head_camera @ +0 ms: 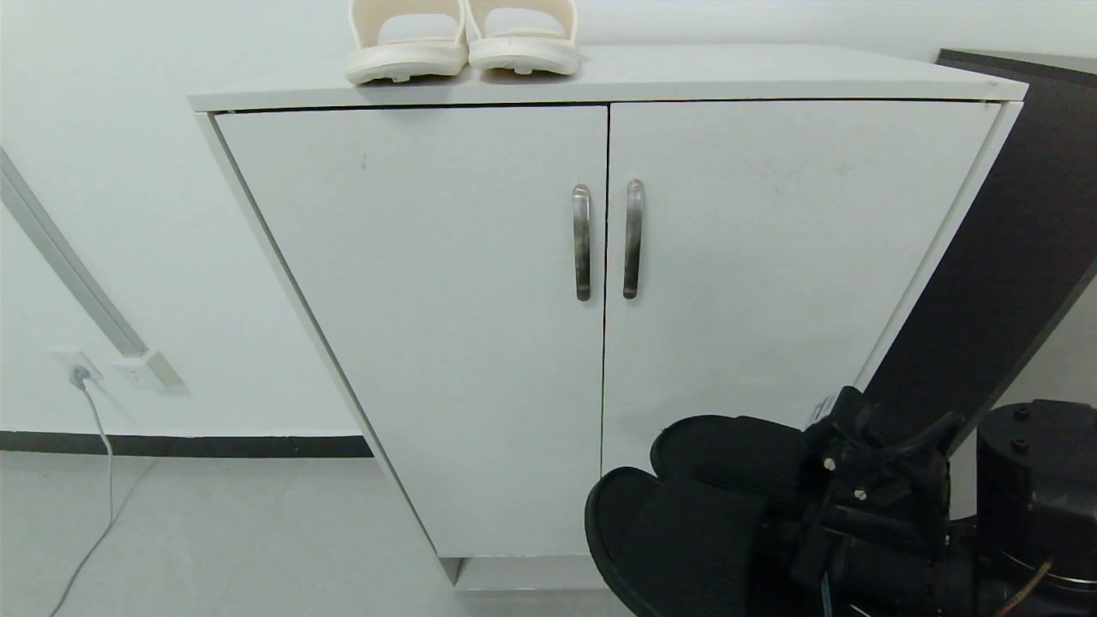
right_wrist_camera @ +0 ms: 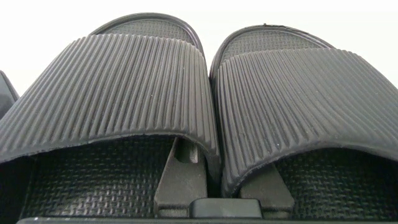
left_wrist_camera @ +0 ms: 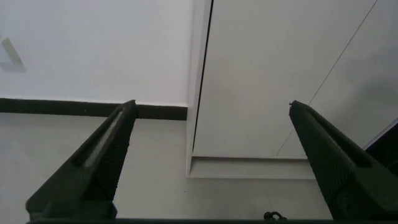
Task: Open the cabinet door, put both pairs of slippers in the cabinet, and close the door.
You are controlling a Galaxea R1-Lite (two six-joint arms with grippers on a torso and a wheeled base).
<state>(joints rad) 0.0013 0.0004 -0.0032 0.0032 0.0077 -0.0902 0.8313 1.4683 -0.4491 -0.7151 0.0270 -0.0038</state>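
Two pairs of slippers, and neither is inside the cabinet [head_camera: 943,257] yet. The left door [head_camera: 411,300] and the right door [head_camera: 771,283] are both flush shut, and their metal handles [head_camera: 582,242] [head_camera: 633,238] stand side by side at the middle seam, untouched by me. So the first step, opening a door, is not done, and I judge the task barely started.

The black slippers [head_camera: 686,506] are in my right claw [right_wrist_camera: 221,186], low in front of the right door. My fingers [right_wrist_camera: 180,180] run in under the ribbed straps, one into each slipper. They seem to pinch the two inner walls together, though the straps hide where the pads actually press. The cream slippers [head_camera: 463,43] sit side by side on the cabinet top [head_camera: 771,77], above the left door, with their toes at the front edge.

My left claw [left_wrist_camera: 211,109] is spread wide with nothing in it, held back from the cabinet, out of my head camera's view. It is the free one for a handle. What is left: open a door, stow the black pair, fetch the cream pair down and in, then close up
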